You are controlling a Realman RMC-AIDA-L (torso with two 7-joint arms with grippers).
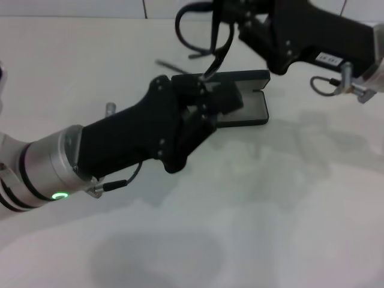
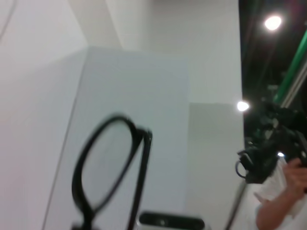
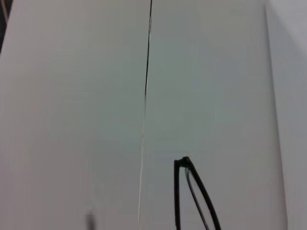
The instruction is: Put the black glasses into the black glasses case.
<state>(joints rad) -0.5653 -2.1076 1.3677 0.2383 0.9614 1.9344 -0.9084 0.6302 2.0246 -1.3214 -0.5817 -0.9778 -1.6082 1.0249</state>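
Note:
The black glasses (image 1: 223,53) hang upright above the open black glasses case (image 1: 251,114), which lies on the white table with its lid standing up behind it. My left gripper (image 1: 207,90) is at the near left end of the case, right at the lower end of the glasses and covering part of the case. My right gripper (image 1: 231,15) is at their top end, reaching in from the far right. One lens (image 2: 103,167) shows in the lower left of the left wrist view, with a dark strip (image 2: 170,221) beside it at the bottom edge. A frame corner (image 3: 182,165) shows in the right wrist view.
A small grey peg (image 1: 110,108) shows just behind my left arm. A thin dark temple of the glasses sticks out in the air by the case lid. A person (image 2: 283,191) stands in the background of the left wrist view.

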